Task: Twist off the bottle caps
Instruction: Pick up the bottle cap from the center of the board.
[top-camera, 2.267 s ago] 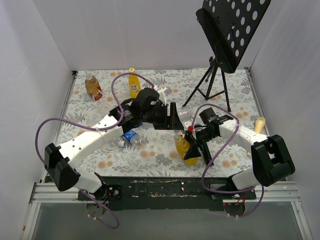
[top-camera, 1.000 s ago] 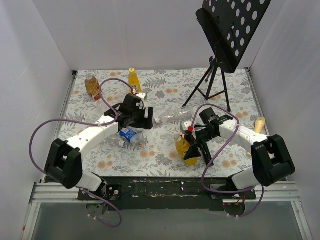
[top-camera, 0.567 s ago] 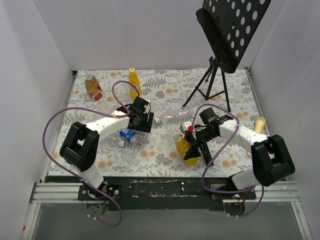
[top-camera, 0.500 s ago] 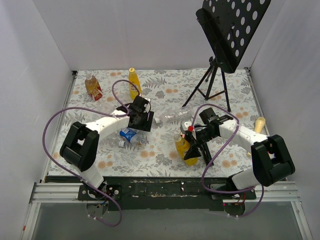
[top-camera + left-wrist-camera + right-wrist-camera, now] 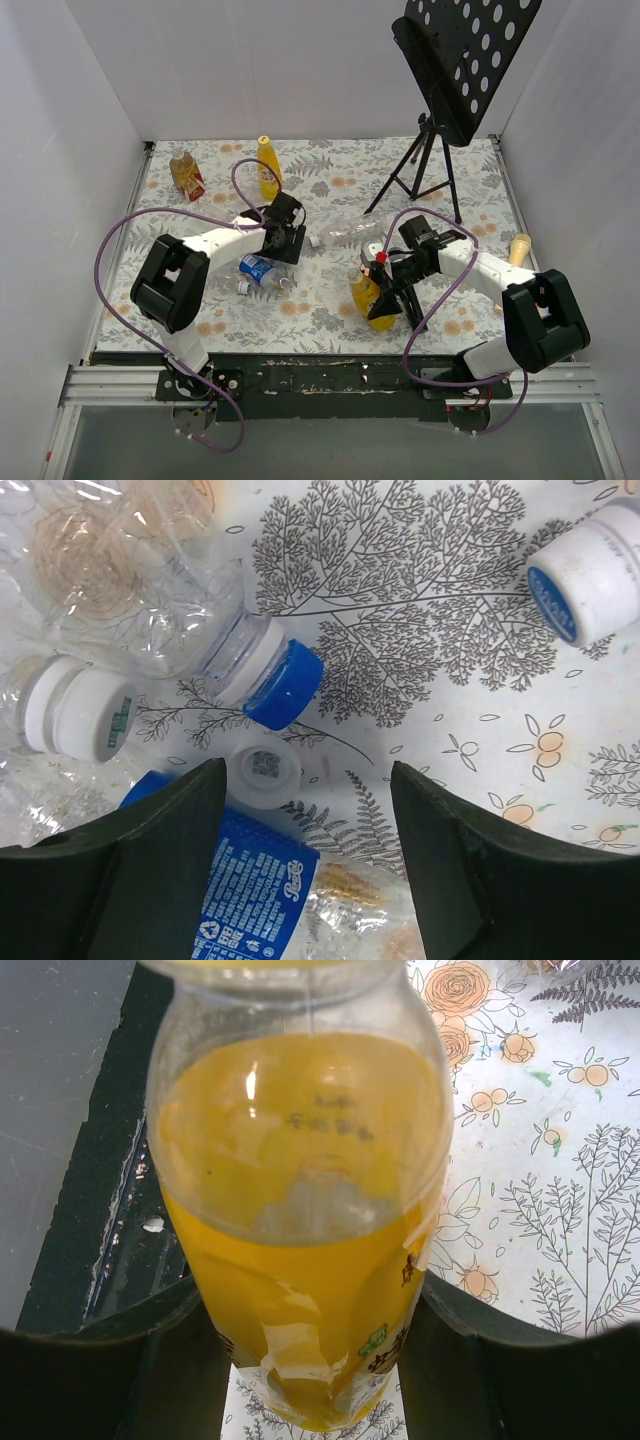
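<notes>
left claw (image 5: 307, 775): spread wide over blue cap (image 5: 285, 685) of lying clear bottle (image 5: 150, 610) | right claw (image 5: 310, 1300): clamped on yellow bottle (image 5: 300, 1160)

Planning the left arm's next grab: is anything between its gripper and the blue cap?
Yes: a small white cap lies between the open left gripper and the blue cap, just short of it. Nothing else visible intervenes.

LIGHT: bright, even, from overhead — shadows faint | GLARE: small white highlight on yellow bottle (image 5: 300, 1220) | FOCUS: top view sharp; wrist views soft at closest range
</notes>
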You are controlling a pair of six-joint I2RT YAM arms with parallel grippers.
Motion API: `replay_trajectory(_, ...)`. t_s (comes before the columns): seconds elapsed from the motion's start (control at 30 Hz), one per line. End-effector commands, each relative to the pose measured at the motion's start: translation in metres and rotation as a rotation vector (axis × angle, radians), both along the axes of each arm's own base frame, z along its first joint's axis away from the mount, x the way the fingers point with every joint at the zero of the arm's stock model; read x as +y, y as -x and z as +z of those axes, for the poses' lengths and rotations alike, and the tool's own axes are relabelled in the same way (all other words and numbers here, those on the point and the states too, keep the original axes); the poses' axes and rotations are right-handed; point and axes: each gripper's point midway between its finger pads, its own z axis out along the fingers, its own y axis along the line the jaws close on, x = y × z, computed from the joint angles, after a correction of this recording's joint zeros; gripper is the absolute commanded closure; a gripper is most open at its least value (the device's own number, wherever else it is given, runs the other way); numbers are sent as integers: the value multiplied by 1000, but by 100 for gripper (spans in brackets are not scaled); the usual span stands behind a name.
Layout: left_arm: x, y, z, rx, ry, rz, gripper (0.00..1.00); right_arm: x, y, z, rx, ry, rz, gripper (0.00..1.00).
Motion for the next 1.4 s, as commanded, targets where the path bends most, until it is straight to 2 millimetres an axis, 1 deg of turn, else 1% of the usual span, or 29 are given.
replay_trajectory(0.0,10,-3,1,-17,-58,16,34,2,-1,6,-32,-12,7,94)
replay_trajectory(0.13,18,-3,-3,-19,-98,27,35,2,-1,6,-27,-12,8,94)
replay_trajectory(0.23,17,-3,-9,-3,-104,18,36,2,0,6,-26,-11,9,94)
replay_trajectory(0.27,16,-3,-10,2,-99,16,39,2,-1,6,-29,-12,8,94)
replay_trajectory(0.3,14,-2,-12,10,-96,10,45,2,-1,6,-31,-12,9,94)
replay_trajectory(0.33,12,-2,-13,18,-89,6,48,2,-1,6,-31,-12,7,94)
replay_trajectory(0.4,10,-3,-15,27,-83,3,52,2,-1,6,-31,-12,10,94)
replay_trajectory(0.47,9,-3,-15,32,-78,2,63,2,-2,6,-32,-12,8,94)
replay_trajectory(0.6,3,-2,-10,33,-45,-13,69,2,-1,6,-31,-12,9,94)
replay_trajectory(0.73,-9,-2,8,5,32,-48,76,2,-1,6,-30,-13,10,94)
replay_trajectory(0.83,-15,-2,15,2,64,-68,78,2,-1,6,-30,-13,11,94)
replay_trajectory(0.93,-20,1,16,15,88,-87,80,2,-1,6,-32,-12,10,94)
replay_trajectory(1.0,-23,3,19,13,108,-95,80,2,-1,6,-31,-12,10,94)
replay_trajectory(1.2,-33,-1,35,-33,171,-118,80,2,-1,6,-32,-12,10,94)
replay_trajectory(1.37,-39,-6,28,-30,189,-121,78,2,-1,6,-34,-11,10,94)
